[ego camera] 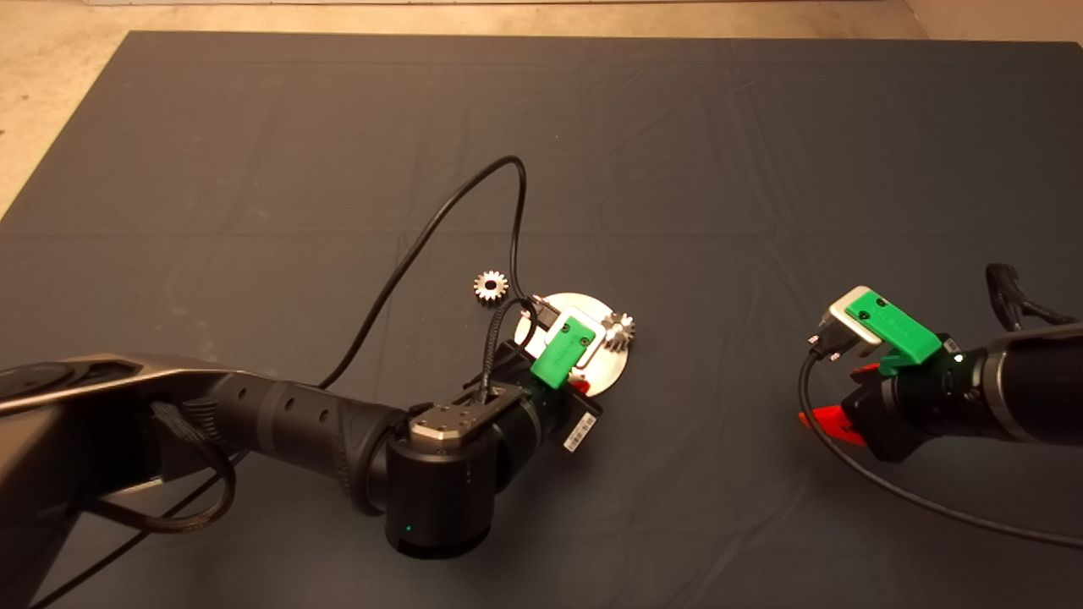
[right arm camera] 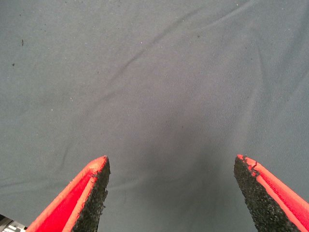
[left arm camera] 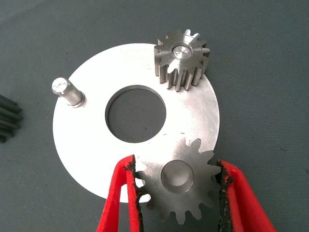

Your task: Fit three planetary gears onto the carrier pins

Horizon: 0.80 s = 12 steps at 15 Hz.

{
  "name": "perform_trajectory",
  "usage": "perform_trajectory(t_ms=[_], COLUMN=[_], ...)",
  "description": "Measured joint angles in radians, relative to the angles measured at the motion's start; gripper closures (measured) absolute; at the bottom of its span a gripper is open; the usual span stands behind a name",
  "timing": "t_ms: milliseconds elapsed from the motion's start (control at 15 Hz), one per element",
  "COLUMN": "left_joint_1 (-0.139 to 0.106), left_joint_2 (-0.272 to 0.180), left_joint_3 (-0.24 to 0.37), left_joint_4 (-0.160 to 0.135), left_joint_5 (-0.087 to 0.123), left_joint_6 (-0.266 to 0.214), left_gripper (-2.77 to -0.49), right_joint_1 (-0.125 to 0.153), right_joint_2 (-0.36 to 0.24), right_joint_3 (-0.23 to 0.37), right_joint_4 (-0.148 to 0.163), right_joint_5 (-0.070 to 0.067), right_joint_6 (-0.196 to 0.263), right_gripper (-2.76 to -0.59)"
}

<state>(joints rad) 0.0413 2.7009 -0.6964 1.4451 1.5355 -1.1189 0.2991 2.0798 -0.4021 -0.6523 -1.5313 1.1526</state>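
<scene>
Dark mat point(ego camera: 254, 169); pale floor point(ego camera: 51, 101) beyond; fingers point(left arm camera: 120, 198) perhaps touching gear point(left arm camera: 179, 186).

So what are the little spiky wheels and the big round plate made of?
The gears look like silvery steel: dull grey, with fine machining marks. The disc also seems steel, but smoother and shinier, with a flat bright sheen. The left gripper has red fingers, probably plastic, with rough black pads like rubber.
</scene>
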Motion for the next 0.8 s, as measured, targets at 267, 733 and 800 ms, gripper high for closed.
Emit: perform_trajectory(t_ms=[267, 733, 800], left_joint_1=[0.0, 0.0, -0.001], left_joint_2=[0.0, -0.003, -0.003], left_joint_3=[0.0, 0.0, 0.0], left_joint_4=[0.0, 0.0, -0.001], left_joint_5=[0.001, 0.001, 0.001], left_joint_6=[0.019, 0.057, 0.064], left_gripper=[-0.62, -0.61, -0.61], right_joint_1=[0.0, 0.0, 0.0], right_joint_2=[0.0, 0.0, 0.0], right_joint_3=[0.0, 0.0, 0.0], right_joint_4=[0.0, 0.0, 0.0], right_joint_5=[0.001, 0.0, 0.0], right_joint_6=[0.0, 0.0, 0.0], right_gripper=[-1.89, -1.89, -1.89])
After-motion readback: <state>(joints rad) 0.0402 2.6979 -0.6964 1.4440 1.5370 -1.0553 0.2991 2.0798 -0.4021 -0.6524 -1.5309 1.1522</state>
